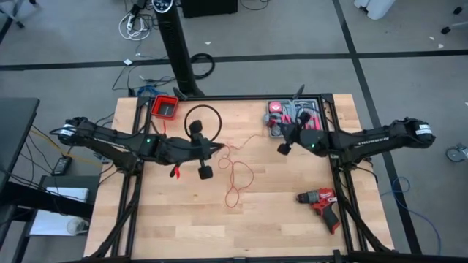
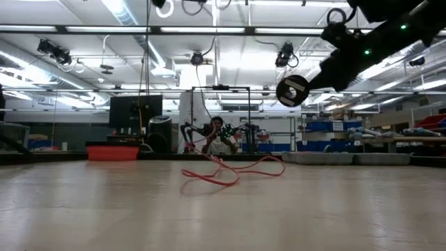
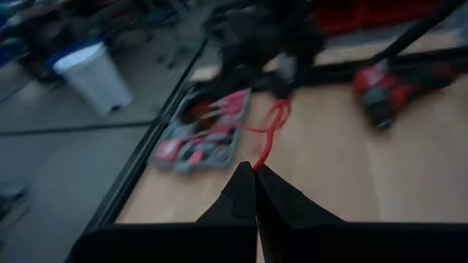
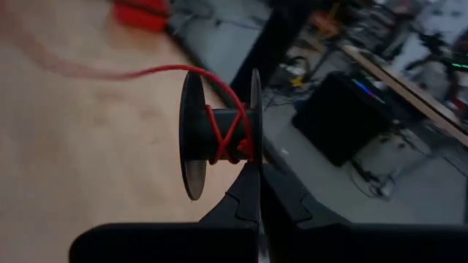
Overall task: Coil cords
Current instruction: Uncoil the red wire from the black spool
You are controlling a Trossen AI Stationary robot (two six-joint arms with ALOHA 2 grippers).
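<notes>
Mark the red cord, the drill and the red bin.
Red cord [image 1: 235,174]: high view, on the loose loops lying mid-table.
Drill [image 1: 322,200]: high view, on its red body near the table's right edge.
Red bin [image 1: 165,107]: high view, on its rim at the table's far edge.

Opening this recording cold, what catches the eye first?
The red wire sprawls in loose loops across the middle of the table. One end is wound on a small black spool pinched in the right gripper above the table, by the tool kit. The left gripper pinches the wire mid-table, and a red drill lies on the table's right side.
</notes>
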